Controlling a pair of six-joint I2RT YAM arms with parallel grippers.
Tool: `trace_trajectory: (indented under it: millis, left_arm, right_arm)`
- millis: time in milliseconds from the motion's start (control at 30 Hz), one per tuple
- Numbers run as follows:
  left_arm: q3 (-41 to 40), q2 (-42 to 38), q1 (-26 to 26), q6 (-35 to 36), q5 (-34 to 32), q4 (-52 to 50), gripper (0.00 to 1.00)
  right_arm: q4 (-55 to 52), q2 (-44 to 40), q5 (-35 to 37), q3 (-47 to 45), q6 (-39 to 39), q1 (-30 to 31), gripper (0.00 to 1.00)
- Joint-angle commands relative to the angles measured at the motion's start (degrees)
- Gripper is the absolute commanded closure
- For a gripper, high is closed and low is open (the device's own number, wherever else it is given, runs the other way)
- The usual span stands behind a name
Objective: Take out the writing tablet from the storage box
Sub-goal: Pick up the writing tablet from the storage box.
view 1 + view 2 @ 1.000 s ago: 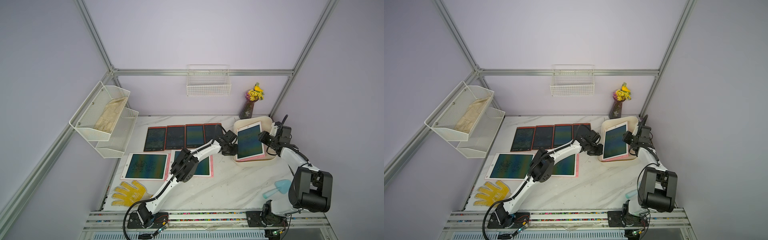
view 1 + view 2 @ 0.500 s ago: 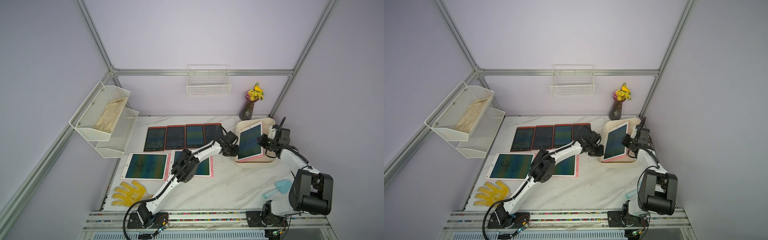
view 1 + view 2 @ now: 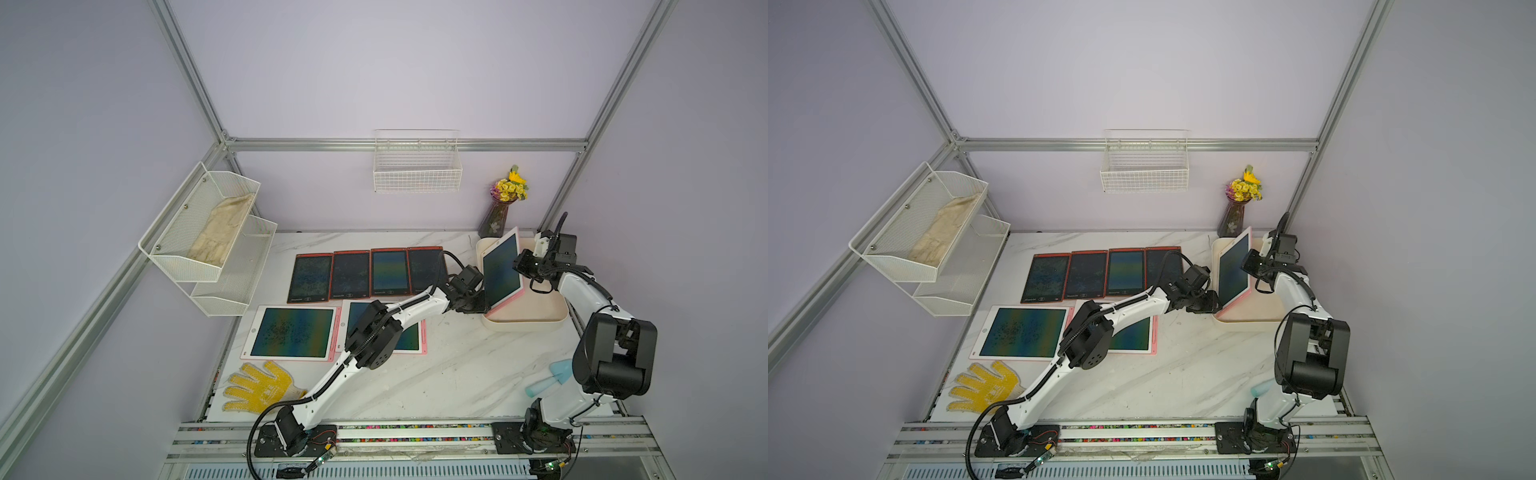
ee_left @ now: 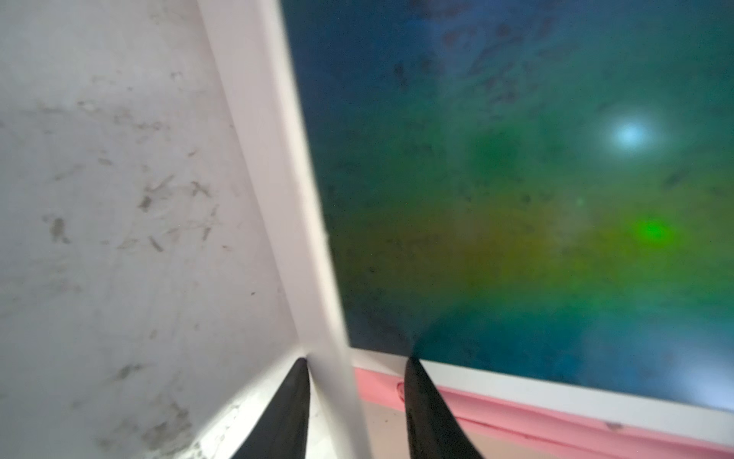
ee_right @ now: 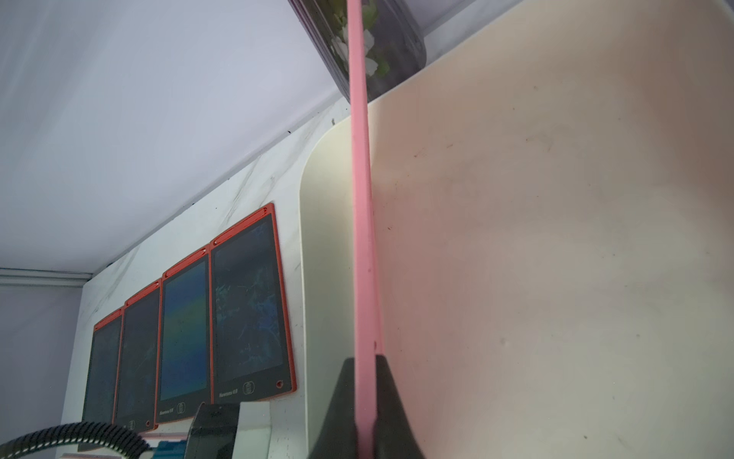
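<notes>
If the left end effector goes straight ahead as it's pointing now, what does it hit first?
Most likely the storage box: its pale rim lies between the open fingers of the left end effector, so pushing on would seat that edge deeper in the jaws. Depth is unclear.

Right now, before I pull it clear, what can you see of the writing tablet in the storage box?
The writing tablet is a thin rigid slab: white front frame, pink back and edges, dark screen with a blue-green-yellow sheen and faint marks. It stands steeply tilted on one long edge inside the storage box. Its screen is turned toward the left gripper, whose fingers straddle the box's rim beside a low corner of the frame, apart. The right gripper is shut on its raised pink edge.
</notes>
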Motion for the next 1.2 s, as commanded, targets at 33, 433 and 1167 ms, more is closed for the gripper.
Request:
trace_trajectory:
  millis: [33,433,1167]
  left_arm:
    - [2.37,-0.45,-2.81,0.17,7.15,6.41,0.58]
    - [1.86,0.29,-5.72,-2.2,8.01,14.35,0.5]
    - [-14.38,-14.16,-4.44,5.43,4.1,16.44,0.29]
  right_arm:
    - [-4.59,-2.32,4.54,2.17,0.36,0.06,1.0]
    - [-6.64,-6.03,9.06,7.06,1.01,-2.1,1.0]
    - [-10.19,-5.63,9.6,15.01,1.41,-2.19,1.0]
